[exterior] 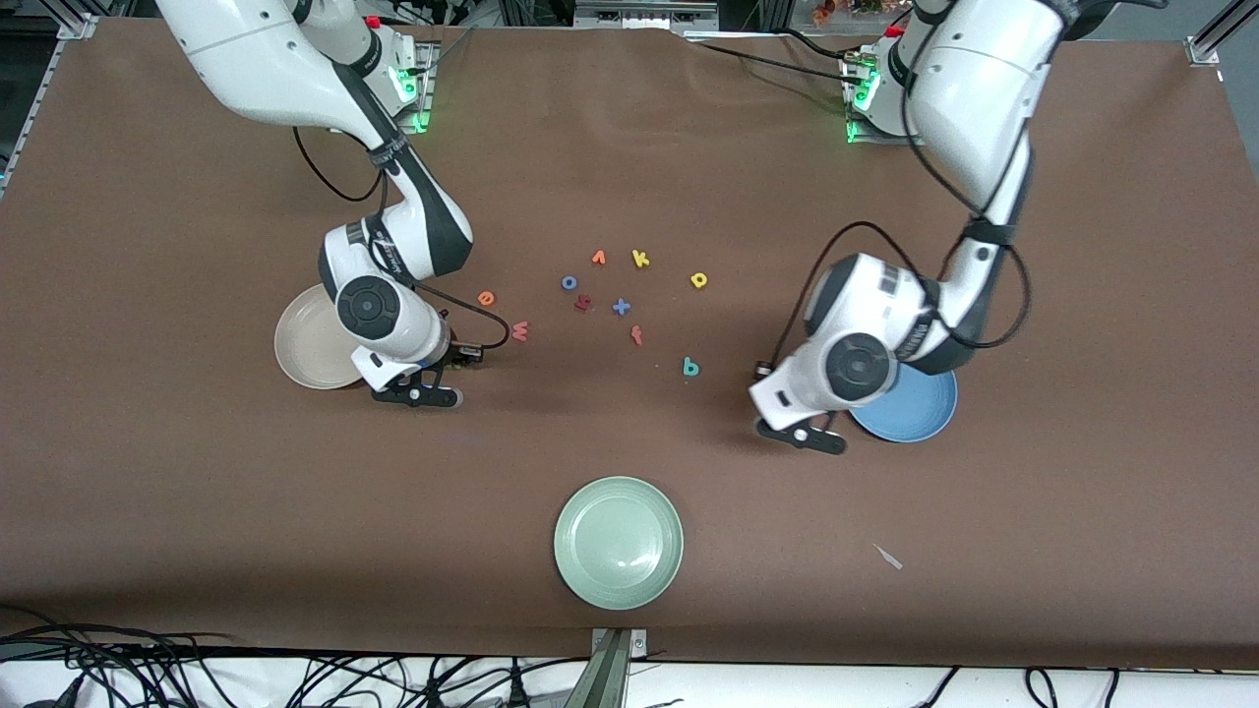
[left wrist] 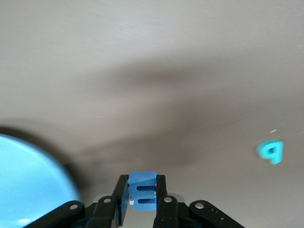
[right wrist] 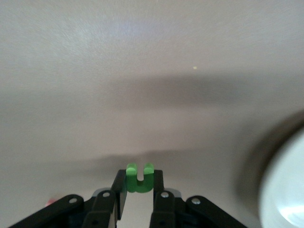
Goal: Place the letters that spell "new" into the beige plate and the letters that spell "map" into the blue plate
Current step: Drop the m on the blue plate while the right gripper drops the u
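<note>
The left gripper [left wrist: 142,192] pinches the blue m [left wrist: 143,190] just beside the blue plate [exterior: 920,408], over bare table. The right gripper [right wrist: 139,183] clamps the green n [right wrist: 139,178] beside the beige plate [exterior: 307,344]. The teal b [exterior: 690,368] lies between the two plates.

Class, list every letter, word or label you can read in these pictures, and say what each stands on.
"m": blue m, foam, in the left gripper.
"n": green n, foam, in the right gripper.
"w": pink w, on the table.
"k": yellow k, on the table.
"o": blue o, on the table.
"x": blue x, on the table.
"f": red f, on the table.
Other foam letters and print on the arms: too small to read.
</note>
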Available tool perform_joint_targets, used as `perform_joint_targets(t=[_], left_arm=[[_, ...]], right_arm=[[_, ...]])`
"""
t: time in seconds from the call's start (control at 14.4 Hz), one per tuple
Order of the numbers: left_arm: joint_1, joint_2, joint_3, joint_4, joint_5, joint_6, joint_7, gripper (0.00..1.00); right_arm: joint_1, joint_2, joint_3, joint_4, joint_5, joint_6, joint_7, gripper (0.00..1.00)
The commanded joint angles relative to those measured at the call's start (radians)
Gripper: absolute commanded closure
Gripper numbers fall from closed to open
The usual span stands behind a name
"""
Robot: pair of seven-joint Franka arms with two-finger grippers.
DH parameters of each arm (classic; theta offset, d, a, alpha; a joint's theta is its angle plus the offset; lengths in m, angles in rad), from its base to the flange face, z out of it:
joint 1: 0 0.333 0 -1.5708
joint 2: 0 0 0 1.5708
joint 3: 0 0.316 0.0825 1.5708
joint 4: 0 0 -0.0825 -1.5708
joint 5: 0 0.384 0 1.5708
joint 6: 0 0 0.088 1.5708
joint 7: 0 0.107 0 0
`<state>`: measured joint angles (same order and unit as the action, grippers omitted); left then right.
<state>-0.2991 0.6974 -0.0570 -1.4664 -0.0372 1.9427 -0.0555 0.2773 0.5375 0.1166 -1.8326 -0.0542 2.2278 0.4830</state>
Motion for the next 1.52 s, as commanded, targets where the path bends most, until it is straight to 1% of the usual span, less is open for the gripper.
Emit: perform_joint_targets(t=[0.0,0.14,0.21,0.28,0.35,0.42,0.49,0.55,0.62,0.69,0.76,0.83,0.9,0.97,1.11,1.18,1.25,1.46], left_arm=[[0.122,-0.022,-0.011,-0.012,0.022,-0.027,0.245,0.93],[0.194,-0.013,-0.011,-0.012,0.023,-0.025,0.372,0.94],[0.211,-0.004,-0.011,-0.015,0.037,-0.019,0.408,0.94],[0.228,0.016,-0.011,-0.015,0.080,-0.013,0.431,0.94],[0.245,0.034,-0.011,-0.015,0.126,-0.005,0.437,0.92],[0.248,0.049,-0.011,-0.015,0.141,0.004,0.436,0.89],[0.245,0.057,-0.011,-0.015,0.143,0.005,0.424,0.77],[0.242,0.057,-0.011,-0.017,0.140,0.005,0.422,0.58],[0.238,0.054,-0.014,-0.020,0.140,-0.001,0.422,0.14],[0.238,0.050,-0.018,-0.025,0.131,-0.008,0.421,0.00],[0.236,0.047,-0.021,-0.023,0.129,-0.010,0.421,0.00],[0.236,0.044,-0.033,-0.023,0.129,-0.013,0.421,0.00],[0.238,0.039,-0.056,-0.019,0.129,-0.024,0.416,0.00],[0.238,0.028,-0.078,-0.017,0.128,-0.030,0.405,0.00],[0.238,0.021,-0.147,-0.017,0.128,-0.034,0.295,0.00],[0.236,0.021,-0.173,-0.017,0.131,-0.034,0.225,0.00],[0.223,0.021,-0.196,-0.017,0.137,-0.034,0.164,0.00],[0.138,0.025,-0.201,-0.012,0.131,-0.025,-0.002,0.00]], right_arm=[[-0.004,-0.106,-0.011,-0.054,-0.001,-0.063,-0.094,0.98],[-0.004,-0.164,-0.054,-0.124,-0.001,-0.056,-0.187,0.98],[-0.004,-0.194,-0.066,-0.164,-0.001,-0.047,-0.228,0.98],[-0.004,-0.218,-0.084,-0.201,-0.001,-0.031,-0.256,0.98],[-0.004,-0.235,-0.097,-0.242,-0.001,-0.002,-0.282,0.98],[-0.006,-0.241,-0.115,-0.275,-0.001,0.031,-0.312,0.98],[-0.004,-0.241,-0.135,-0.293,-0.001,0.050,-0.354,0.98],[-0.006,-0.241,-0.158,-0.304,-0.001,0.056,-0.398,0.98],[-0.006,-0.241,-0.185,-0.315,-0.001,0.073,-0.449,0.98],[-0.006,-0.237,-0.205,-0.320,-0.001,0.076,-0.486,0.97],[-0.006,-0.232,-0.215,-0.320,-0.001,0.076,-0.501,0.96],[-0.007,-0.231,-0.219,-0.317,-0.001,0.073,-0.503,0.91],[-0.007,-0.220,-0.219,-0.312,0.001,0.067,-0.491,0.53],[-0.007,-0.214,-0.218,-0.309,0.002,0.066,-0.475,0.01],[-0.006,-0.218,-0.210,-0.291,0.023,0.047,-0.468,0.00],[0.003,-0.218,-0.204,-0.266,0.040,0.014,-0.428,0.00],[0.006,-0.215,-0.175,-0.239,0.051,-0.014,-0.373,0.00],[0.019,-0.197,-0.088,-0.203,0.053,-0.004,-0.195,0.00]])
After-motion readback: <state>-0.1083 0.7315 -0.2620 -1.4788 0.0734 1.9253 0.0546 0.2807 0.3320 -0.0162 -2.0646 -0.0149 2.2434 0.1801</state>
